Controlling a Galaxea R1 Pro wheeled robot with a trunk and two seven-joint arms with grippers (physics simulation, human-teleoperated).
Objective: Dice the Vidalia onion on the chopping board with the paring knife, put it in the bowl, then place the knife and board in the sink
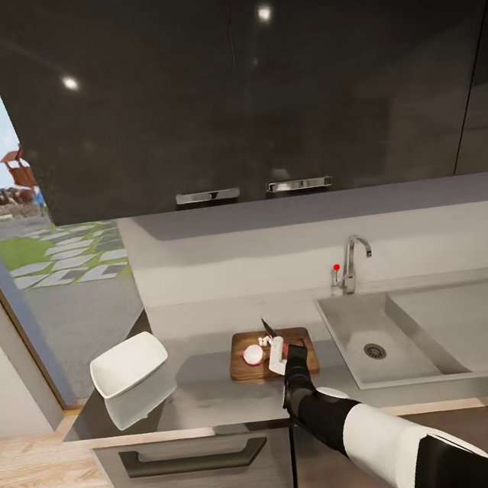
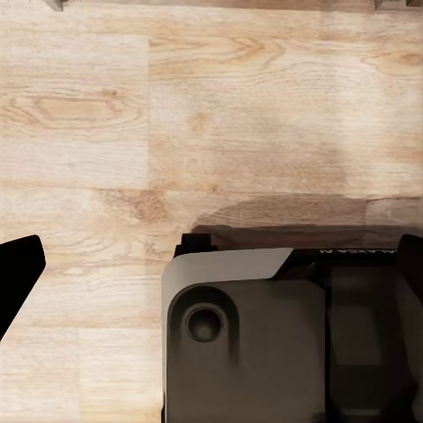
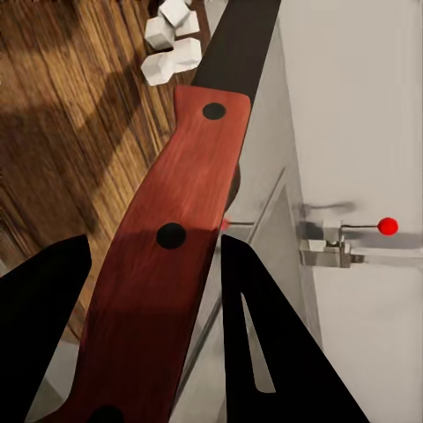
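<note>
Near the tabletop's (image 1: 210, 398) front edge | right hand (image 1: 287, 355) grips paring knife (image 3: 167, 238) above chopping board (image 1: 245, 367) | halved Vidalia onion (image 1: 253, 354), white dice (image 3: 172, 40) alongside | left hand's grip: cannot tell

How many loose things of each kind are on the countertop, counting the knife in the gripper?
Bowl: 1
Chopping board: 1
Knife, held over the board by the right gripper: 1
Large onion piece: 1
Small white onion bits: too small to count
Total without the bits: 4

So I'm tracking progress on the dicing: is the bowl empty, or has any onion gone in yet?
Empty, as far as shows: the bowl has a bare white inside. The onion and diced bits sit on the chopping board.
</note>
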